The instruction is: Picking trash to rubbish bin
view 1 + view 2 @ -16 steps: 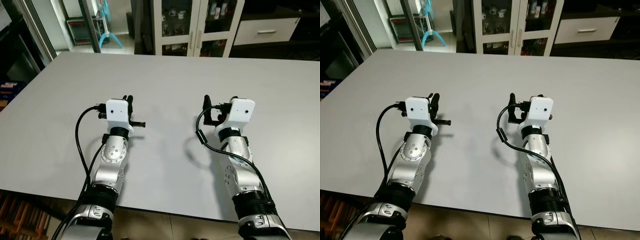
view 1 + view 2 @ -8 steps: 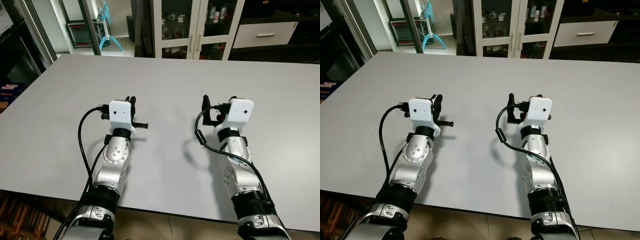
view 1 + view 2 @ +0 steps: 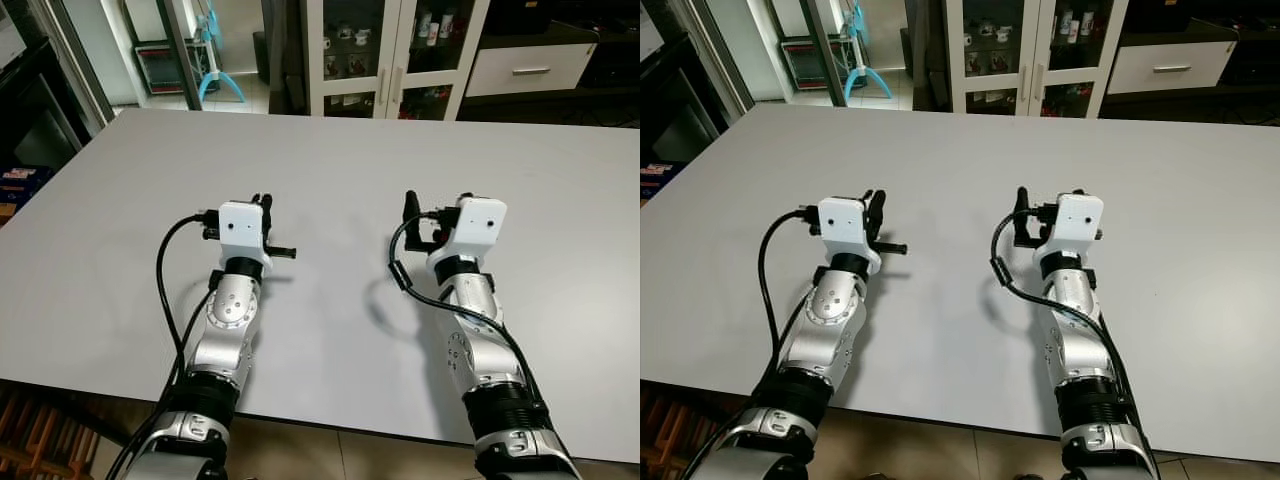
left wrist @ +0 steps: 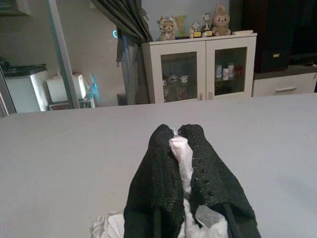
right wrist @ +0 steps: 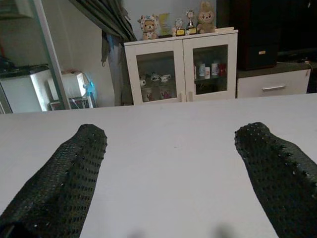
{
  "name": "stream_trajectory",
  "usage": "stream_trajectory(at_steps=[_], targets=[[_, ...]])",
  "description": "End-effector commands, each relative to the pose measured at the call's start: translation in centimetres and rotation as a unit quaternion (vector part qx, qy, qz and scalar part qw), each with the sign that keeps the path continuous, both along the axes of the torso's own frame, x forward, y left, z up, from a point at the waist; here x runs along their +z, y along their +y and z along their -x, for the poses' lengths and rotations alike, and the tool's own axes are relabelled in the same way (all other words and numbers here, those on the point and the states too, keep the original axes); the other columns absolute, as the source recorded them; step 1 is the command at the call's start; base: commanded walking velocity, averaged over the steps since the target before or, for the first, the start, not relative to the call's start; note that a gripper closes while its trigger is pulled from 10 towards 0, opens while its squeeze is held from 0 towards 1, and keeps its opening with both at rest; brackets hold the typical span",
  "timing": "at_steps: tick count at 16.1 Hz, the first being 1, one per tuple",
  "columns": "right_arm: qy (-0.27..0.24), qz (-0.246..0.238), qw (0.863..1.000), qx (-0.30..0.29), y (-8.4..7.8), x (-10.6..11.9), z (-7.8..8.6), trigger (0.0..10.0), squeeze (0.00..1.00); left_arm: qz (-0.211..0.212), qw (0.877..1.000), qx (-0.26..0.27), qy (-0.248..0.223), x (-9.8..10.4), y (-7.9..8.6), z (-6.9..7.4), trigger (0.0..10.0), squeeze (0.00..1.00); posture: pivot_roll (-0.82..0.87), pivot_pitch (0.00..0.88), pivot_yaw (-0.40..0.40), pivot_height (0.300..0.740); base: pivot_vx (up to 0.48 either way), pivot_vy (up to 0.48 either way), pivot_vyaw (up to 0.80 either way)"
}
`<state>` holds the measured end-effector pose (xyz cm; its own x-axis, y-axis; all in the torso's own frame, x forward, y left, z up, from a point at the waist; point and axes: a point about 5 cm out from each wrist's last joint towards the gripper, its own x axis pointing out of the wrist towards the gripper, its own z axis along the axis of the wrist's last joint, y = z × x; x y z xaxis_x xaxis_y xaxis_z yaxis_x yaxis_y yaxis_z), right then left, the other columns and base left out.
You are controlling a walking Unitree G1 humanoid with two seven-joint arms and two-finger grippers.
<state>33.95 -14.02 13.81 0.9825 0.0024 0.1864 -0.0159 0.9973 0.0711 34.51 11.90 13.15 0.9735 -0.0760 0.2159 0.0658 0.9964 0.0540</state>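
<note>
Although the head camera had tilted slightly over the preceding second, shifting the whole picture, both arms had kept the same station over the grey table (image 3: 330, 150); no gripper travel was evident. That pointed to a pause with the pick already made, and the carry to the bin judged as the step outstanding. No rubbish bin could be located on or beside the table.

The left gripper (image 4: 184, 148) was closed, its two black fingers (image 4: 157, 173) pressed on a piece of white crumpled trash (image 4: 182, 156). The trash sat squarely between the pads, a strip rising to the tips, with more of it bulging out near the finger roots on both sides. It appeared lifted clear of the table, though contact underneath could not be confirmed.

The right gripper (image 5: 171, 163) hovered over the table beside the left one, its fingers (image 5: 64, 178) spread wide with nothing between them.

A white glass-fronted cabinet (image 3: 395, 50) stood beyond the table's far edge.
</note>
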Motion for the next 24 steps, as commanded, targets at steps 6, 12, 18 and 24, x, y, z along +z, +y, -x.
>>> stream_trajectory(at_steps=[6, 12, 18, 24], targets=[[0.001, 0.006, 1.0, 0.023, 0.64, 0.25, -0.48, 10.0, 0.0, -0.003, 1.0, 0.006, -0.015, 0.91, -0.18, -0.44, 10.0, 0.0, -0.03, 0.027, 0.03, 0.74, 0.0, 0.0, 0.0], [0.0, 0.009, 1.0, 0.029, 0.71, 0.41, -0.66, 10.0, 0.0, 0.002, 1.0, 0.004, -0.016, 0.97, -0.49, -0.48, 10.0, 0.0, -0.03, 0.027, 0.02, 0.74, 0.0, 0.0, 0.0], [0.002, 0.009, 0.999, 0.031, 0.83, 0.34, -0.66, 10.0, 0.0, 0.002, 1.0, 0.003, -0.015, 0.88, -0.53, -0.43, 10.0, 0.0, -0.03, 0.033, 0.021, 0.74, -0.317, 0.0, 0.0], [0.004, 0.011, 0.999, 0.03, 0.85, 0.23, -0.64, 10.0, 0.0, 0.0, 1.0, 0.002, -0.012, 0.8, -0.53, -0.43, 10.0, 0.0, -0.03, 0.036, 0.026, 0.74, -0.319, 0.0, 0.0]])
